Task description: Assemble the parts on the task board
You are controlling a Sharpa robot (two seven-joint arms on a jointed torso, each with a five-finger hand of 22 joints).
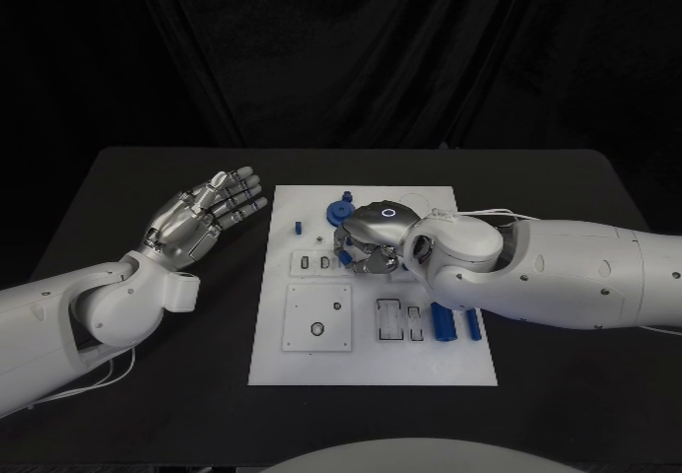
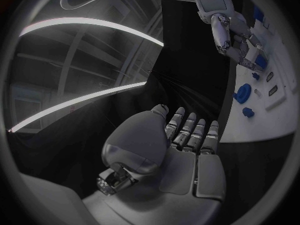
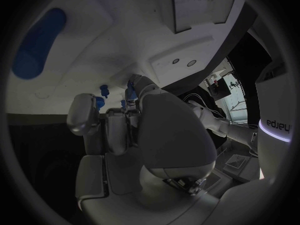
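We see the white task board [image 1: 373, 365] lying in the middle of the black table [image 1: 128, 394], with small blue parts spread over it. A round blue part [image 1: 338, 212] sits near the board's far edge, a tiny blue peg [image 1: 298, 228] stands close to its left side, and two blue bars [image 1: 443, 321] rest near its right edge, beside a row of narrow slots [image 1: 396, 320]. A square plate with a small hole [image 1: 317, 317] lies on the near left part of the board. Our right hand [image 1: 373, 236] is down over the far middle of the board, fingers curled inward; in the right wrist view its fingertips [image 3: 132, 92] are bunched around small blue pieces [image 3: 103, 89] against the white surface, and it grips one. Our left hand [image 1: 206, 212] is off the board, over the bare table to its left, palm facing sideways with the fingers stretched out and apart, holding nothing.
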